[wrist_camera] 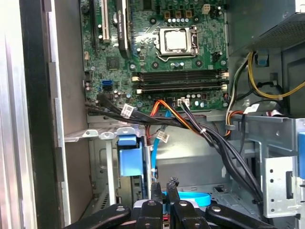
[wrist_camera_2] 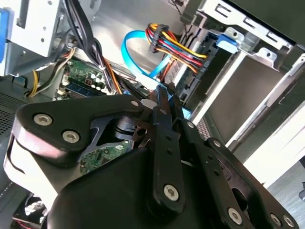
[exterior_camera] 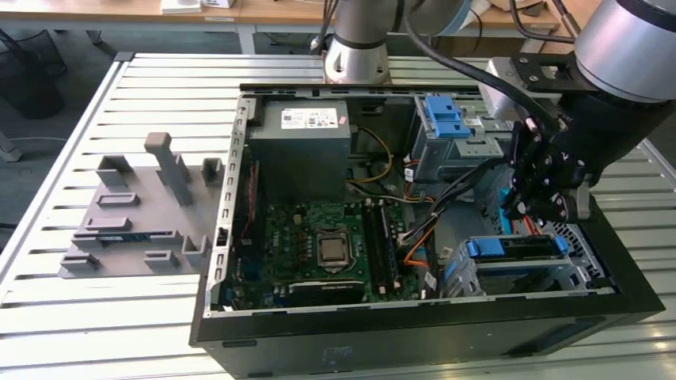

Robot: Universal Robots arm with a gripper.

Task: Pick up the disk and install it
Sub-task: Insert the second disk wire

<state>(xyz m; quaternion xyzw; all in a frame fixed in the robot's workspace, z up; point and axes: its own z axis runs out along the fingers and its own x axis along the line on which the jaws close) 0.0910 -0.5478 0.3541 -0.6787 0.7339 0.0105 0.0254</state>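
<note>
We read the disk (exterior_camera: 514,248) as the blue-framed unit lying flat in the lower drive cage (exterior_camera: 579,273), near the front corner of the open computer case (exterior_camera: 423,340) on the exterior view's right. Only its blue frame end shows clearly; the label is hidden from us, so this identification is probably right, not certain.

We judge it a stiff, dense slab: moderately heavy for its size, with smooth metal faces that could slip under a light pinch. It is sensitive to knocks, and its circuit side and connector edge should be left alone. The blue plastic frame along its long edges looks like the sensible place to take hold, since it offers some give and friction.

The arm reaches over the case from the exterior view's right, its wrist bent steeply downward. The gripper (exterior_camera: 547,207) hangs just above the cage and the disk, apart from both. In both wrist views its fingertips (wrist_camera: 155,187) sit drawn together on what looks like the blue cable, pointing into the case towards the motherboard (wrist_camera: 171,52) and the cable bundle (wrist_camera: 190,121).
</note>
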